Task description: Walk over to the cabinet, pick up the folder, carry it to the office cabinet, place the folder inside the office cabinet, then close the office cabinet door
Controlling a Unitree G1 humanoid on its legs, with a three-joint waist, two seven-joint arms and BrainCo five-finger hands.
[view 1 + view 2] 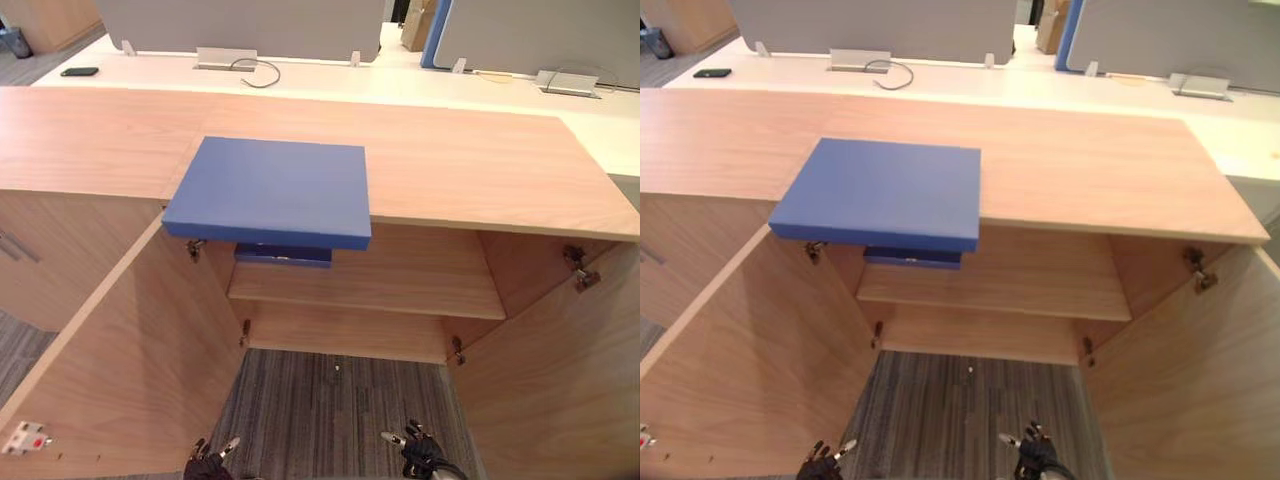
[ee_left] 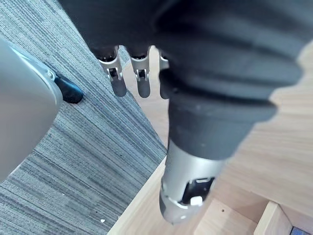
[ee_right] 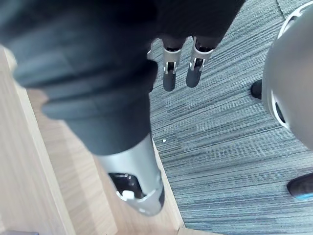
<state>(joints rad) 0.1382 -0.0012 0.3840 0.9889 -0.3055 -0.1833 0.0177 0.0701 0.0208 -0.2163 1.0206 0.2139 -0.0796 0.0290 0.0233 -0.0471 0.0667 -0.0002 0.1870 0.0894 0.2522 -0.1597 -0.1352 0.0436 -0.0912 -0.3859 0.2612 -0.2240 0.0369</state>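
Another blue object lies flat on top of the cabinet [image 1: 480, 170], front edge overhanging its open front; left hand [image 1: 207, 464] and right hand [image 1: 420, 456] hang low before the cabinet, fingers slack, holding nothing, and the folder is already on the shelf inside, so next you close the doors.

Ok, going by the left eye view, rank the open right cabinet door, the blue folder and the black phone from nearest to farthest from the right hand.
1. Open right cabinet door, beside the right hand, lower right.
2. Blue folder, on the shelf inside the open cabinet.
3. Black phone, far left on the white desk behind.
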